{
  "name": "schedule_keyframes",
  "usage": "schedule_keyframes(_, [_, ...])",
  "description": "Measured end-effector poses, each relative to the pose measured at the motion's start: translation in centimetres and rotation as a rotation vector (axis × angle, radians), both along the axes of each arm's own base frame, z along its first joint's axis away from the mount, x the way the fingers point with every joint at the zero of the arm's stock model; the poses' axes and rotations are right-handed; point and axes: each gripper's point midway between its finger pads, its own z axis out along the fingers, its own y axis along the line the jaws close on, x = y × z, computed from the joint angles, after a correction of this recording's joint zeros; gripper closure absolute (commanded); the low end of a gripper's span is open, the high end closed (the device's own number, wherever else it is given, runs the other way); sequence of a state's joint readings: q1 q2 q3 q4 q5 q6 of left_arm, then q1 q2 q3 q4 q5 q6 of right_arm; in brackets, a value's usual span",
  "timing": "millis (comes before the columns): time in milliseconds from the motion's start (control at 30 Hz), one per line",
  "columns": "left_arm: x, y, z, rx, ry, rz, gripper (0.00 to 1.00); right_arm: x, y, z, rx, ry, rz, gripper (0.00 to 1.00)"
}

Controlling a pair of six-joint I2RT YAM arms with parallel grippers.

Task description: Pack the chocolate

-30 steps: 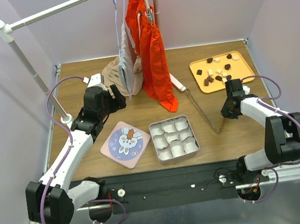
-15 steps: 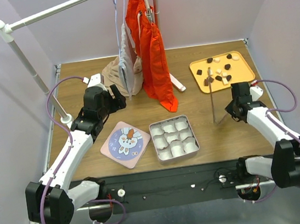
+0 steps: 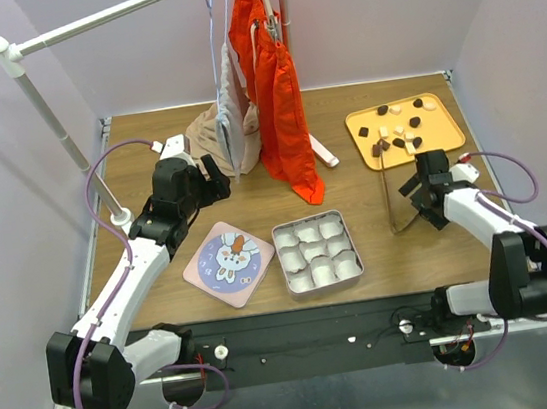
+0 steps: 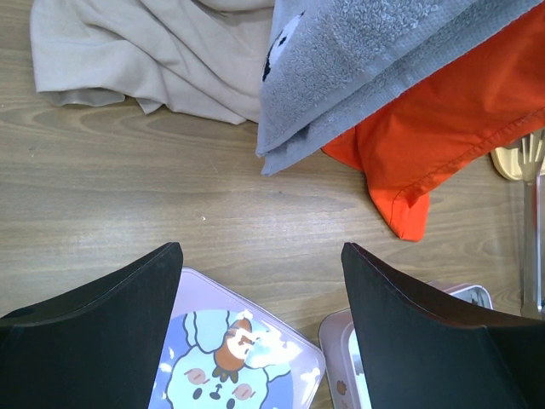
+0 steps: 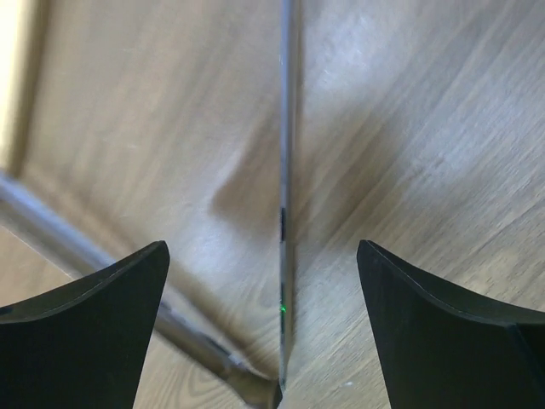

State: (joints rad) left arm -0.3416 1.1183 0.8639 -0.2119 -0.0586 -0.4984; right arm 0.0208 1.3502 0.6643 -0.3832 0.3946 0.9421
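Note:
The chocolate (image 3: 397, 132), small dark and cream pieces, lies scattered on an orange tray (image 3: 441, 122) at the back right. A metal tin (image 3: 317, 252) lined with white paper cups sits front centre, with its bunny-print lid (image 3: 227, 257) (image 4: 230, 358) to the left. Thin metal tongs (image 3: 389, 199) (image 5: 287, 187) rest on the wood between tray and tin. My right gripper (image 3: 413, 206) (image 5: 261, 247) is open around one tong arm without touching it. My left gripper (image 3: 210, 185) (image 4: 260, 247) hovers open above the lid's far edge, with nothing in it.
A clothes rail (image 3: 108, 19) crosses the back left, its post (image 3: 69, 146) near my left arm. An orange garment (image 3: 279, 93) (image 4: 443, 128), a grey towel (image 4: 383, 60) and a beige cloth (image 4: 153, 51) hang or lie behind the tin. A white stick (image 3: 325, 152) lies beside them.
My right gripper was shut on the tongs and held them low over the table half a second ago. It has now opened and let go, and the tong arms are still spread. The left arm has not moved.

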Motion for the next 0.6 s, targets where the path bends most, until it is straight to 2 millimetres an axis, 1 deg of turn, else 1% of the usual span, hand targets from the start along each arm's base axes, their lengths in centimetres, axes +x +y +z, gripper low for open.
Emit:
schedule_keyframes(133, [0.0,-0.1,0.0,-0.004,0.0,-0.007,0.15,0.9,0.4,2.7,0.003,-0.097,0.044,0.0])
schedule_keyframes(200, [-0.1,-0.3,0.0,-0.007,0.003,-0.014,0.15,1.3,0.7,3.6,0.011,-0.132,0.079,0.0])
schedule_keyframes(267, [-0.1,-0.3,-0.1,-0.009,0.005,-0.019,0.15,1.5,1.3,4.0,0.02,-0.144,0.132,0.0])
schedule_keyframes(367, [-0.1,-0.5,0.0,-0.013,0.004,-0.025,0.15,1.5,2.4,3.7,0.044,-0.127,0.222,0.0])
schedule_keyframes(500, [-0.2,-0.8,0.1,-0.024,0.003,-0.042,0.16,1.0,3.8,1.9,0.083,-0.055,0.343,0.0])
schedule_keyframes(600, [-0.2,-1.1,0.0,-0.03,0.008,-0.052,0.16,0.3,4.1,0.6,0.089,0.006,0.387,0.0])
